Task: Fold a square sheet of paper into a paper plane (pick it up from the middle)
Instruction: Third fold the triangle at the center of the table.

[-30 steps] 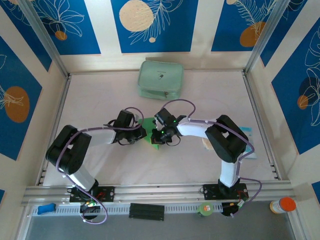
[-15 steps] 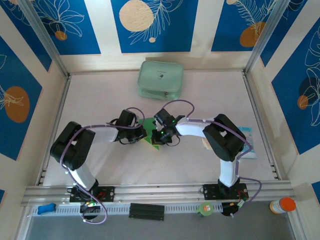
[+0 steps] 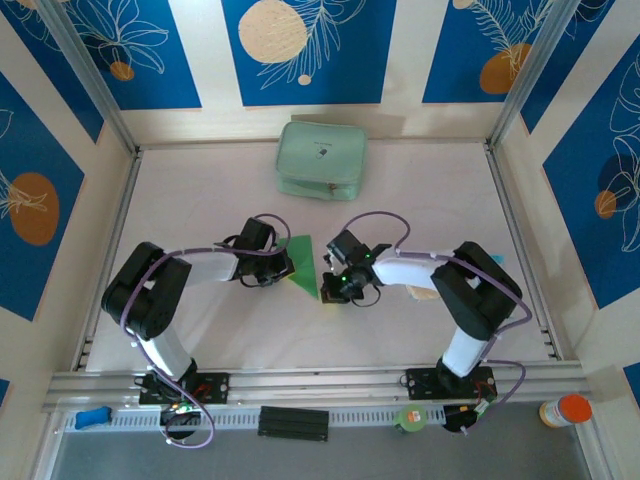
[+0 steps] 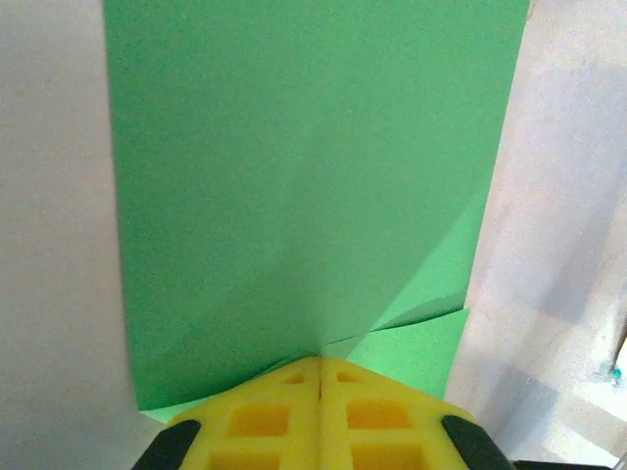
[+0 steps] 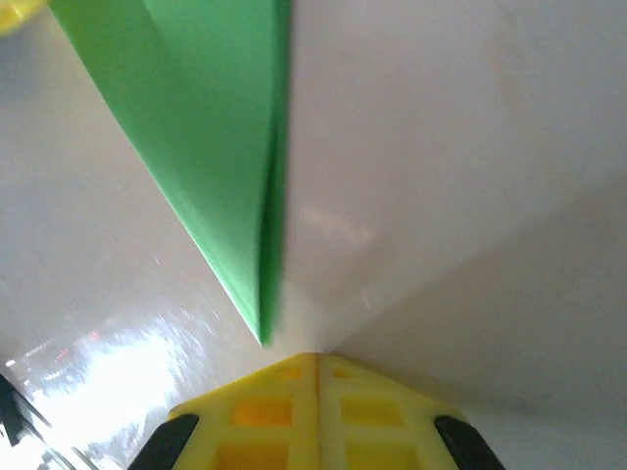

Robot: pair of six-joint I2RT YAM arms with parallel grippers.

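The desk (image 3: pixel 200 200) is being shared by a mint zip pouch (image 3: pixel 322 158) at the back and a green paper plane (image 3: pixel 302 265) mid-desk, which is being pinched by the closed left pincer (image 4: pixel 320 360). The right pincer (image 5: pixel 316 357) is being held shut, empty, beside its tip.

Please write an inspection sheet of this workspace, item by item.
Surface: pale table top, no spill seen.
Job's things: bright green folded paper sheet, pointed, at the table centre, between the arms.
Clutter: pale mint-green zip pouch at the far edge, apart from the paper.
Grippers: left gripper jaws shut at the paper's edge, grip unclear; right gripper jaws shut, just short of the paper's point.
Cables: purple cables loop above the arms, off the paper.
Surroundings: blue and cream leaf-print walls; orange-capped bottle outside the rail.
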